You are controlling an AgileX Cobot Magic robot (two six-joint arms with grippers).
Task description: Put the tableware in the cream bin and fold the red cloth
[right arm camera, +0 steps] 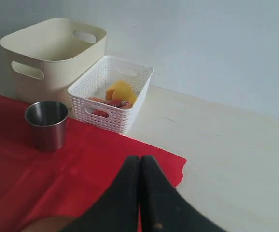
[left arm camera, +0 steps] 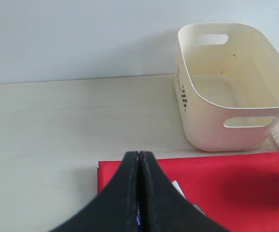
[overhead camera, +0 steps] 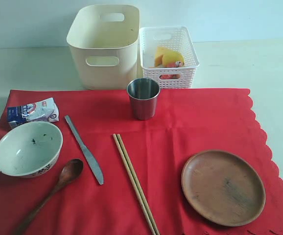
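My left gripper (left arm camera: 138, 157) and right gripper (right arm camera: 139, 162) are both pinched closed on nothing. The bowl (overhead camera: 28, 148), knife (overhead camera: 85, 152), spoon (overhead camera: 69, 172), chopsticks (overhead camera: 134, 183), plate (overhead camera: 223, 187) and steel cup (overhead camera: 143, 98) all weigh down the red cloth (overhead camera: 190, 122), so I judge they go first into the empty cream bin (overhead camera: 104, 46) just beyond its far edge.

We log left gripper (left arm camera: 138, 154) and right gripper (right arm camera: 140, 158): matte black, smooth fingers (left arm camera: 122, 198) tapering to blunt rounded tips.

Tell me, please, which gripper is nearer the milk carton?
Left. The left gripper is held high, short of the milk carton; the right gripper is held high, short of the opposite corner of the red cloth.
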